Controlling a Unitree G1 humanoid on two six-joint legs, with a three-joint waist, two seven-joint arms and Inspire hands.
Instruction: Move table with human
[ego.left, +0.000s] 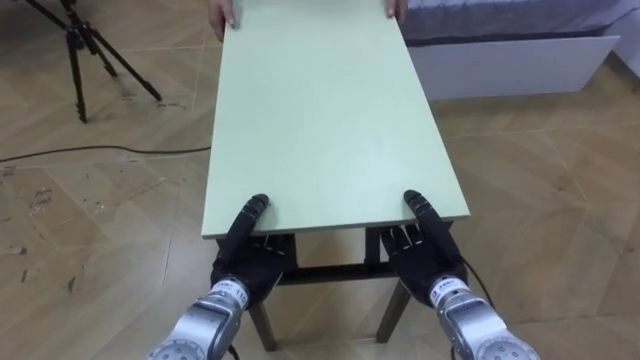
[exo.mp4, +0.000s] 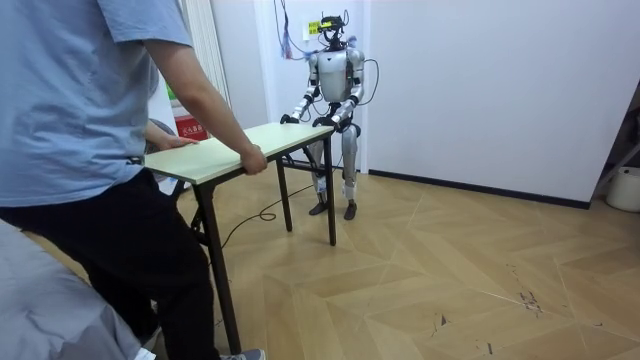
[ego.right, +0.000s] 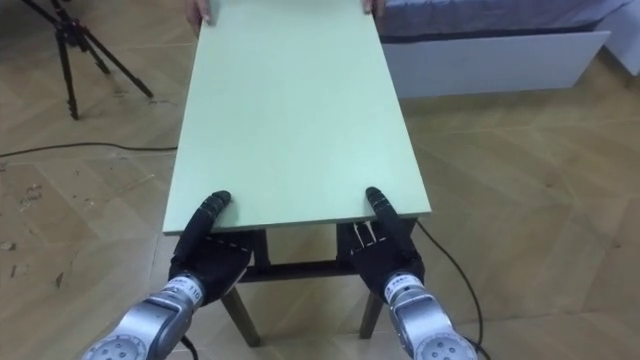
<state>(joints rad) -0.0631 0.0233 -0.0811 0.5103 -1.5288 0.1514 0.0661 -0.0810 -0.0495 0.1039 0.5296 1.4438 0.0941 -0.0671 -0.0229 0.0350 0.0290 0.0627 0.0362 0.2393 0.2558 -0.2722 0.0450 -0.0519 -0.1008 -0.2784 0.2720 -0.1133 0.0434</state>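
A long table with a pale green top (ego.left: 330, 110) and dark legs stretches away from me. My left hand (ego.left: 243, 258) and right hand (ego.left: 428, 248) grip its near edge, thumbs on top and fingers underneath. At the far end a person's hands (ego.left: 220, 15) hold the other short edge. In the room view the person (exo.mp4: 110, 150) stands at the room view's left and grasps the table (exo.mp4: 230, 148) with both hands. I stand at the opposite end, close to the white wall.
A black tripod (ego.left: 85, 50) stands on the wooden floor to the left, with a dark cable (ego.left: 100, 152) running across the floor. A white bed frame (ego.left: 510, 60) lies at the far right. A white bin (exo.mp4: 625, 188) sits by the wall.
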